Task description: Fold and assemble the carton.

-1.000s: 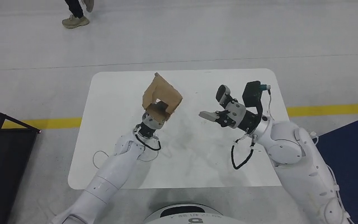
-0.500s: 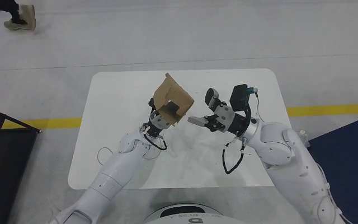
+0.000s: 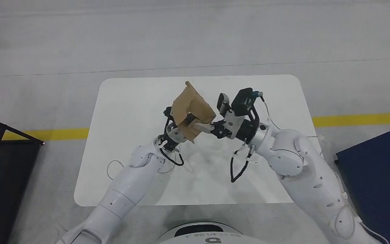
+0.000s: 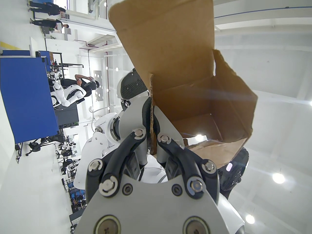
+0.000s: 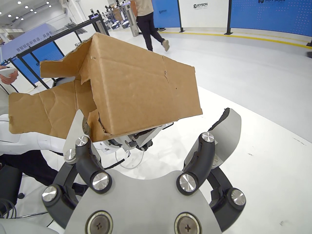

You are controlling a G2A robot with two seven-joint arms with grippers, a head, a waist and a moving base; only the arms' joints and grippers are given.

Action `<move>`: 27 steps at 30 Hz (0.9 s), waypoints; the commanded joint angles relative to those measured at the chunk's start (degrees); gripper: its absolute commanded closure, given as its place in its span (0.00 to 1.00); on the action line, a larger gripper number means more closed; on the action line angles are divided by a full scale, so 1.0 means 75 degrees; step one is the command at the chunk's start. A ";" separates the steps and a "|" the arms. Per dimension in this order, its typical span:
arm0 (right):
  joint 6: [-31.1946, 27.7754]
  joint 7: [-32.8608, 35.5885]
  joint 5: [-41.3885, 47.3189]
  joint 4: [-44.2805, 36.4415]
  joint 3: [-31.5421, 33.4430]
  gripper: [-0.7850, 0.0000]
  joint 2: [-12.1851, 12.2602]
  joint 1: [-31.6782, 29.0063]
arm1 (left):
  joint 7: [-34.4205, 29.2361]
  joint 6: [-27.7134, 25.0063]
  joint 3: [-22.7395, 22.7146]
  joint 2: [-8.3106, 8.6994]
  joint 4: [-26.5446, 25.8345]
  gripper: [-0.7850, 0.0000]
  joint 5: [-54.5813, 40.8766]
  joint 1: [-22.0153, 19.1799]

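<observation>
**Left end effector [image 4: 152, 120] pins carton [image 3: 194, 108] aloft, right one closes in**

Left end effector's clamped tight on the edge of one carton wall. It's holding the box up off the table [image 3: 122, 122], roughly over the middle. Open side faces back at the left wrist, closed walls face the right arm. My read: that offers the corner & the loose flap [image 5: 41, 113] to the other arm, w/ a firm hold to push against.

Right end effector [image 3: 214, 116] is spread wide, nothing in it, jaws straddling the carton's lower corner. One finger sits right at the ragged flap; can't tell if it's touching yet. Box looks only half formed: walls squared up, flaps hanging, edges torn.

Vs 1 s ago: carton was further toward the left side of the table, and the right end effector was well apart from it. Since then the left arm's swung the box inward and the right arm's come across to meet it, so the gap's gone. Right jaws look as wide as before.
</observation>
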 commanded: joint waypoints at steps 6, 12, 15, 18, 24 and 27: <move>0.0021 -0.0239 0.0268 -0.0234 0.0387 0.00 0.0016 -0.0155 | -0.0082 -0.0019 -0.0177 -0.0023 0.0080 1.00 0.0000 0.0054; -0.0311 -0.0470 0.0797 -0.0654 0.1184 0.00 0.0096 -0.0700 | -0.0035 -0.0099 -0.0407 -0.0002 0.0200 1.00 0.0358 0.0069; -0.0410 -0.0561 0.0673 -0.1057 0.1393 0.00 0.0116 -0.0880 | 0.0147 -0.0127 -0.0501 0.0027 0.0286 1.00 0.0902 0.0042; -0.0464 -0.0556 0.0259 -0.1399 0.1298 0.00 0.0112 -0.0881 | 0.0357 -0.0136 -0.0562 0.0044 0.0229 1.00 0.1324 0.0051; -0.0316 -0.0350 -0.0692 -0.1343 0.0566 0.00 0.0043 -0.0477 | 0.0454 -0.0054 -0.0593 0.0039 0.0013 1.00 0.1556 0.0135; -0.0223 -0.0209 -0.0937 -0.1131 0.0204 0.00 -0.0004 -0.0206 | 0.0451 -0.0046 -0.0600 0.0029 -0.0048 1.00 0.1560 0.0177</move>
